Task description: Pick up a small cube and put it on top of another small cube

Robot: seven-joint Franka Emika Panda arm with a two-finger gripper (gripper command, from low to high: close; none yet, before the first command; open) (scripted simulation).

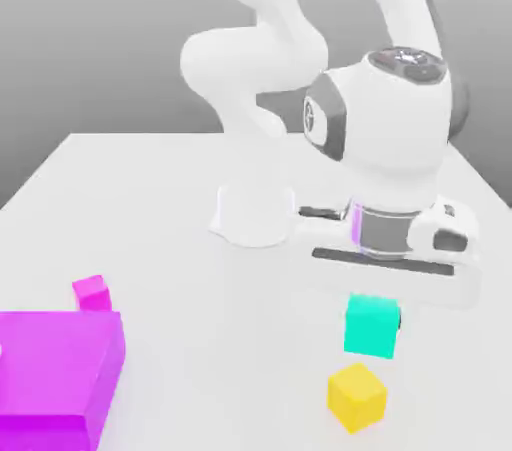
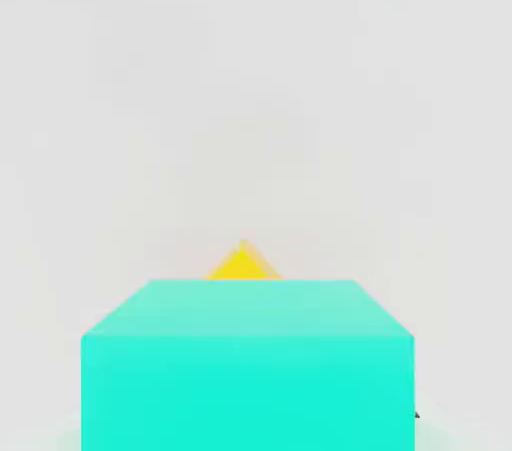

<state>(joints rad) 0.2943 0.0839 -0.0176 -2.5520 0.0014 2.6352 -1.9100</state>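
Exterior view | tool pinching teal cube, lifted off surface | step: carry | next: centre over yellow cube, lower, release

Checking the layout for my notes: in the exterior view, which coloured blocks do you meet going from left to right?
Big magenta block → small magenta cube → yellow cube → teal cube, though the yellow and teal cubes nearly share a column.
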